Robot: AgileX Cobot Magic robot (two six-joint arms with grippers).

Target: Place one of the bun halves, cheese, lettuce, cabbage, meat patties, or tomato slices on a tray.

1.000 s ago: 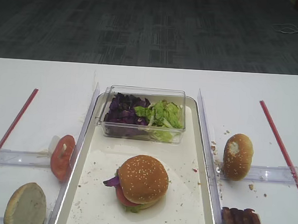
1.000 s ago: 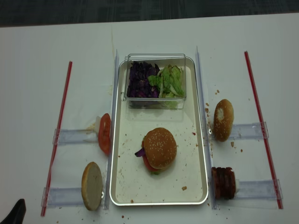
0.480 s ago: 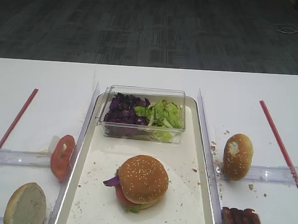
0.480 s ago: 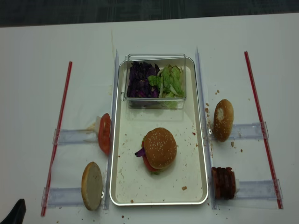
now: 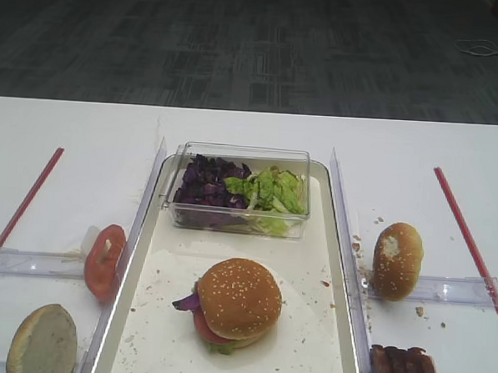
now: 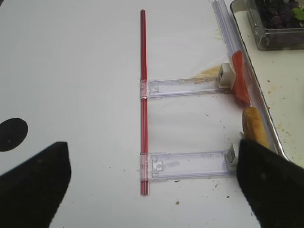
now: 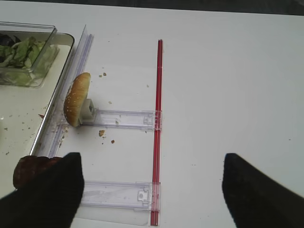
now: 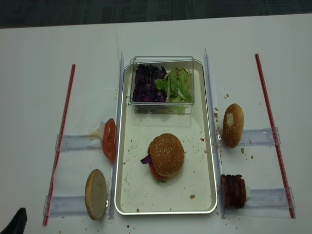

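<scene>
Sesame bun top (image 5: 239,298) sits capping the stack on the tray (image 8: 204,146).
Our right tool (image 7: 152,190) hangs wide and empty, bun far to its left; we judge it light, squashy: grip its sides gently.

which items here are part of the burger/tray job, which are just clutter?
Job: tray; sesame bun top; cabbage; lettuce; tomato slices; meat patties; spare bun halves.
Lying about: clear tub, red strips, clear holders, crumbs.
</scene>
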